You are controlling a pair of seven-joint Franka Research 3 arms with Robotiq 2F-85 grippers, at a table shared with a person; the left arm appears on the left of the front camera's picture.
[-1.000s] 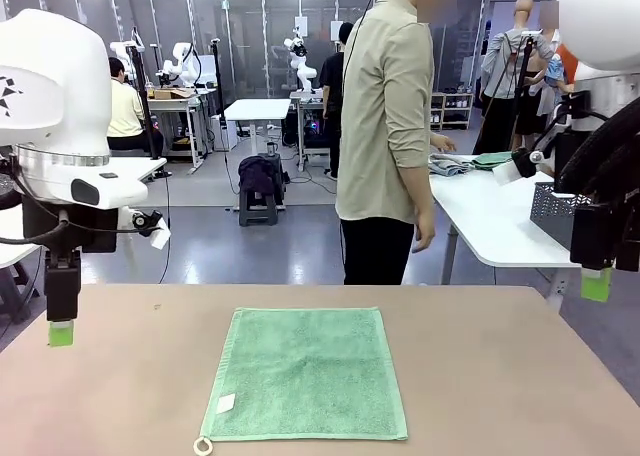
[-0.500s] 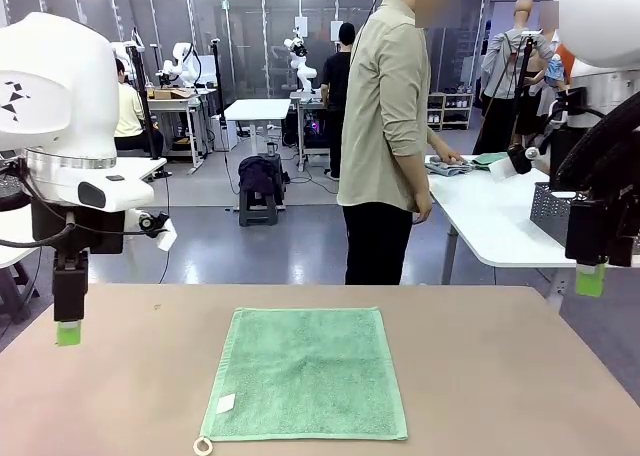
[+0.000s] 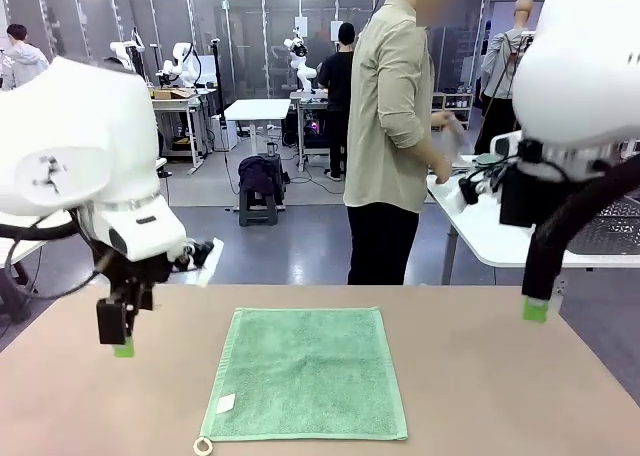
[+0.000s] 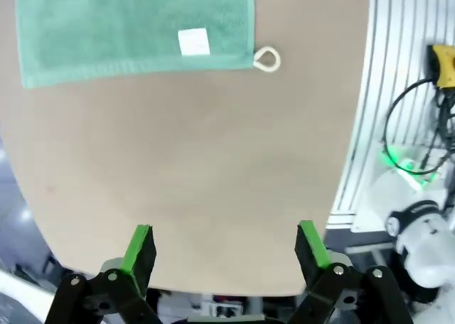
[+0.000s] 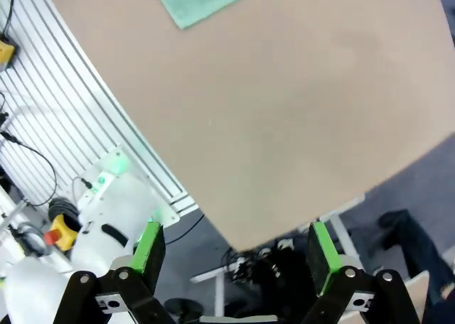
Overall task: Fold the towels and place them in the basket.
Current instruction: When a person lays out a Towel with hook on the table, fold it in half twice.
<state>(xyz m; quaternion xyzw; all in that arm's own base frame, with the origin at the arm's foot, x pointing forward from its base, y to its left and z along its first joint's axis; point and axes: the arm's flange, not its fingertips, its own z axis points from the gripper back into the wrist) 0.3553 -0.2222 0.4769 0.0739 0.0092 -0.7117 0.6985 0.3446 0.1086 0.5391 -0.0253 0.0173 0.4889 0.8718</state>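
The left gripper and right gripper are held wide open, empty. If the towel is pinched unevenly, a skewed fold is likely.

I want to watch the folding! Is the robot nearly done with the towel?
Not yet, nothing is done. The towel lies flat and unfolded on the table. In hand: nothing; the left gripper and right gripper hang open on either side of it. Left to do: fold it and put it in the basket.
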